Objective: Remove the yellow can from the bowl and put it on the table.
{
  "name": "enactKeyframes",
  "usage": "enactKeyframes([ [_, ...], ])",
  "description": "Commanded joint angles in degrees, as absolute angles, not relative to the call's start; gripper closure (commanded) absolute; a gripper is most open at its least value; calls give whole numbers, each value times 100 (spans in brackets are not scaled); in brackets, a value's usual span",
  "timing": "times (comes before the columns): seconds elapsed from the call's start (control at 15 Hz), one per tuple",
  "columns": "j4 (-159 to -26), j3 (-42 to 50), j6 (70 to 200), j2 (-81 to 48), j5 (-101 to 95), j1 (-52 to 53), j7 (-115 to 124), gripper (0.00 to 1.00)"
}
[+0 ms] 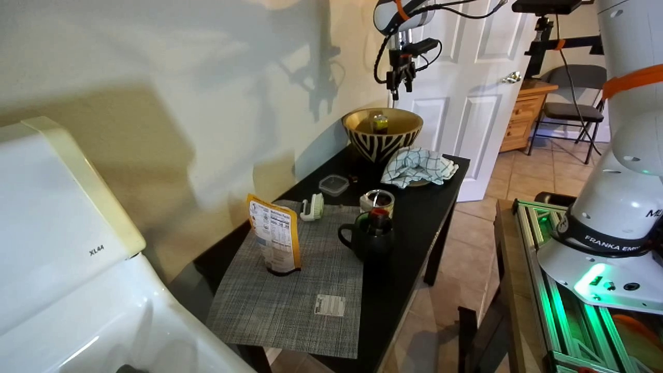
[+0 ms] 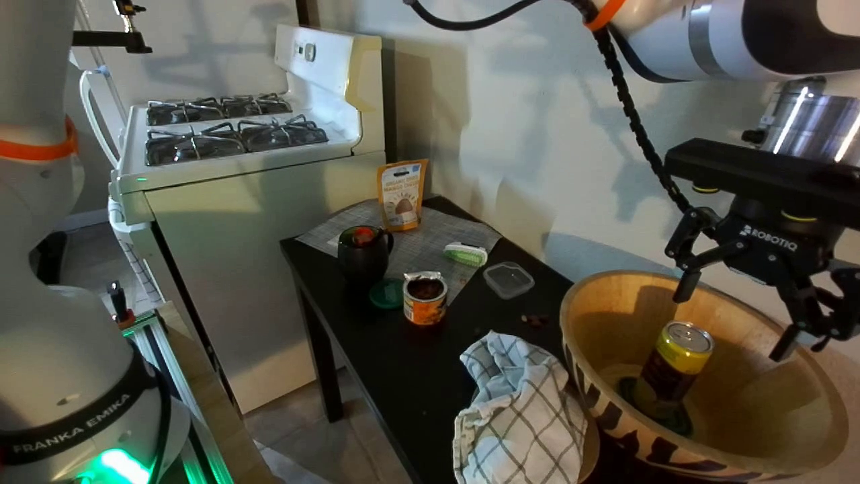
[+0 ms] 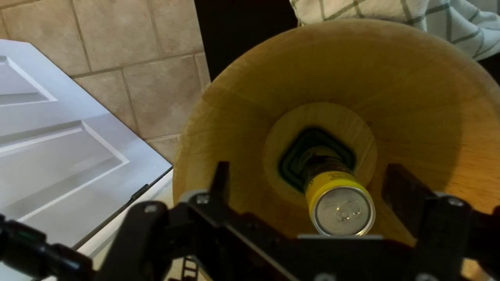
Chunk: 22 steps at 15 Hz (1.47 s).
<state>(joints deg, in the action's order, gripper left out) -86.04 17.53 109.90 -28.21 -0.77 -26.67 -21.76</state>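
Observation:
The yellow can (image 2: 678, 356) has a silver top and a dark lower part. It stands inside the wide wooden bowl (image 2: 816, 410), on a dark green squarish piece; it shows in an exterior view (image 1: 380, 124) and in the wrist view (image 3: 332, 183). The bowl has a zebra-striped outside (image 1: 380, 147) and stands at the far end of the black table (image 1: 399, 290). My gripper (image 2: 735, 317) is open and empty above the bowl, fingers pointing down. In the wrist view the can's top lies between the two fingers (image 3: 308, 173), below them and apart from them.
A checkered cloth (image 2: 521, 410) lies beside the bowl. A clear lid (image 2: 508, 279), an open tin (image 2: 424, 299), a black mug (image 2: 363, 255), a brush (image 2: 465, 254) and an orange-yellow pouch (image 2: 401, 195) stand farther along the table. A wall runs behind; a white door (image 1: 450, 103) stands near.

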Motion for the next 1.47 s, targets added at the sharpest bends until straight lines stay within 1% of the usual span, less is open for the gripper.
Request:
enactKeyframes([
  [0.0, -8513, 1634, 10951, -2861, -130, -2780, -2163, 0],
  [0.27, -8517, 1394, 11030, -2980, 258, -2971, -2631, 0],
  [0.73, -8303, 1109, 11709, -3595, 330, -3020, -2688, 0],
  [1.2, -7992, 979, 11782, -3962, 318, -3043, -2663, 0],
  [1.4, -7846, 957, 11747, -4114, 314, -3073, -2665, 6],
])
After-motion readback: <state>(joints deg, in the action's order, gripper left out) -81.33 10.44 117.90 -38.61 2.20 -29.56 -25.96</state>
